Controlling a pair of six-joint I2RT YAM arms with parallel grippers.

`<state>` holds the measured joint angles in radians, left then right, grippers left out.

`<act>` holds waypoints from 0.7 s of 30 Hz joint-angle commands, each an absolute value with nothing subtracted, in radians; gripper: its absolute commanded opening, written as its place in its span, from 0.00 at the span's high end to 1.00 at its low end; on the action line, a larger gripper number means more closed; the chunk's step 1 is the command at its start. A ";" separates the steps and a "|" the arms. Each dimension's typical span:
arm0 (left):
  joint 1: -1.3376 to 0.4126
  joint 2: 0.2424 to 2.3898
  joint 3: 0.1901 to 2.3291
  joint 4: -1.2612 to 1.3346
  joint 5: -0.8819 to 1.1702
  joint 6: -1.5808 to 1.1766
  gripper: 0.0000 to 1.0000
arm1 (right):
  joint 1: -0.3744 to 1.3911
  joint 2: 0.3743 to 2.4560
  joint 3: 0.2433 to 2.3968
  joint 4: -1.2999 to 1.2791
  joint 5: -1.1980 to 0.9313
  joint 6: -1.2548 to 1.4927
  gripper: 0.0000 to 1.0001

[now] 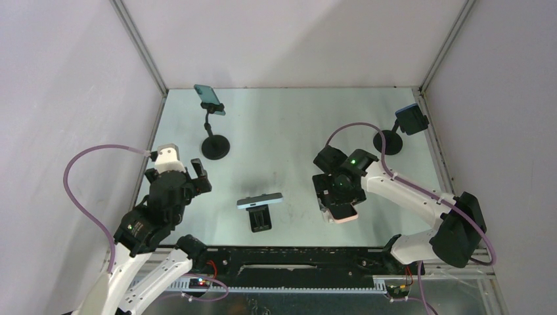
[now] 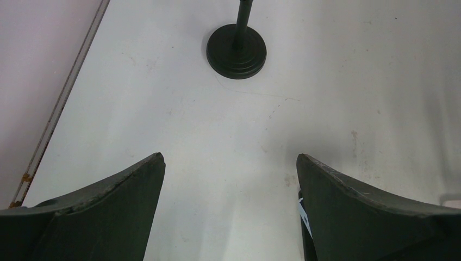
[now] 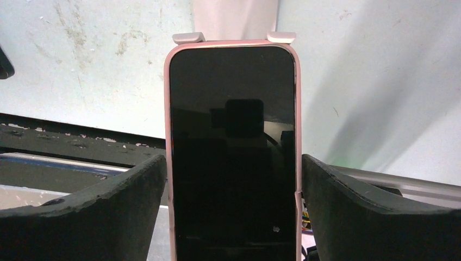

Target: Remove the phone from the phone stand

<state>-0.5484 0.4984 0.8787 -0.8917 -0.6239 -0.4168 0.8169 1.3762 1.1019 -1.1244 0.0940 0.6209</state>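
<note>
A phone in a pink case (image 3: 232, 147) stands with its dark screen toward me in a white stand (image 3: 234, 16), two white clips (image 3: 188, 37) hooked over its top edge. My right gripper (image 3: 234, 163) is open, with one finger on each side of the phone, close to its long edges. From above, the right gripper (image 1: 340, 205) covers most of the pink phone (image 1: 344, 215) at the centre right. My left gripper (image 1: 178, 172) is open and empty at the left, over bare table (image 2: 230, 160).
A teal phone (image 1: 210, 98) sits on a black gooseneck stand with a round base (image 1: 215, 147), also in the left wrist view (image 2: 236, 51). A light blue phone (image 1: 261, 200) rests on a low black stand at centre. A blue phone (image 1: 412, 119) sits on a stand at the far right. Walls enclose three sides.
</note>
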 commanded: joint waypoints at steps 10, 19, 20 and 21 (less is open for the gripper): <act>-0.540 0.496 0.871 -0.853 -0.617 -0.392 0.02 | 0.825 1.378 1.104 -1.118 0.098 0.615 0.09; -0.540 0.497 0.871 -0.854 -0.617 -0.390 0.02 | 0.829 1.398 1.104 -1.111 0.096 0.606 0.08; -0.540 0.497 0.871 -0.854 -0.617 -0.389 0.02 | 0.831 1.399 1.104 -1.108 0.096 0.605 0.08; -0.540 0.498 0.871 -0.853 -0.617 -0.389 0.02 | 0.832 1.403 1.103 -1.106 0.095 0.605 0.09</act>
